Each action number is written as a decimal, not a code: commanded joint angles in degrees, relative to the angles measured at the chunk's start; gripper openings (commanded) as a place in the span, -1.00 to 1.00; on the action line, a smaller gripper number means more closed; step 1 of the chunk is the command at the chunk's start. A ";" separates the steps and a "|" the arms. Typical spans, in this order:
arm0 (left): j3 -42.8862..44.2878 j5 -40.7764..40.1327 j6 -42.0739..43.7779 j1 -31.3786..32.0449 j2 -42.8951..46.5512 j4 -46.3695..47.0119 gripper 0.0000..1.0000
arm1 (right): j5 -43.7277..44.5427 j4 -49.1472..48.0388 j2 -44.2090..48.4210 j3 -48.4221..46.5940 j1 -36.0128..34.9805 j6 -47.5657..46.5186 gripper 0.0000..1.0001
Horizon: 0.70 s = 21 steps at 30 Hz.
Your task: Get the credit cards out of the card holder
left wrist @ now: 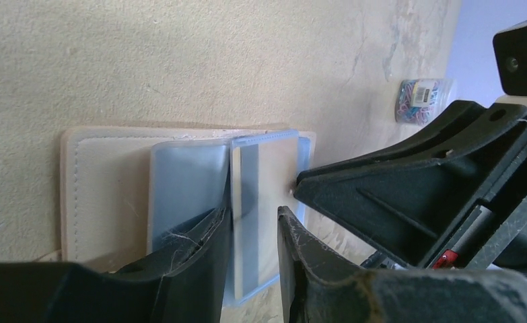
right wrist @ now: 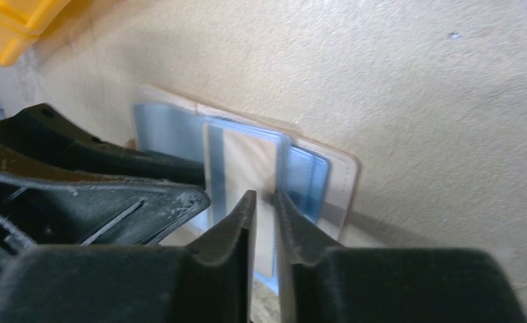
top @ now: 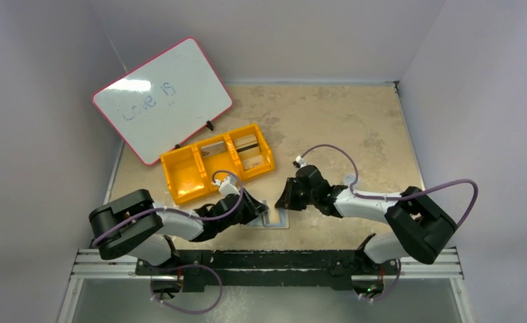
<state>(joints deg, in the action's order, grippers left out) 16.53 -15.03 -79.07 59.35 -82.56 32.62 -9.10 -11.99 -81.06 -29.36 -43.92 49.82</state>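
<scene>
Top cam sits high behind the arm bases [top: 381, 247], looking straight down over the whole table [top: 341, 121]. Both wrist cams are super close, peering past their own fingers [left wrist: 180, 269] from opposite sides at the same card holder [left wrist: 106, 182].

The holder [left wrist: 106, 182] is pale tan with light-blue panels. The card [left wrist: 274, 182] is tan with a grey-blue stripe. The fingers [left wrist: 200, 269] are black, the bin [top: 180, 176] yellow, the whiteboard [top: 163, 97] white and pink-rimmed, the desk [top: 341, 128] mottled beige.
</scene>
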 commanded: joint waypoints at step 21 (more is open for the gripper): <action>0.07 -1.72 -1.44 -0.07 -1.48 -5.39 -0.70 | -0.26 4.18 -6.86 -0.42 -0.28 -0.38 -1.00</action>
<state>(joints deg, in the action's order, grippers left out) 17.19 -15.59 -80.62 59.27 -83.40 31.57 -10.24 -11.42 -82.67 -30.04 -42.81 49.41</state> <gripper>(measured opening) 0.218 0.005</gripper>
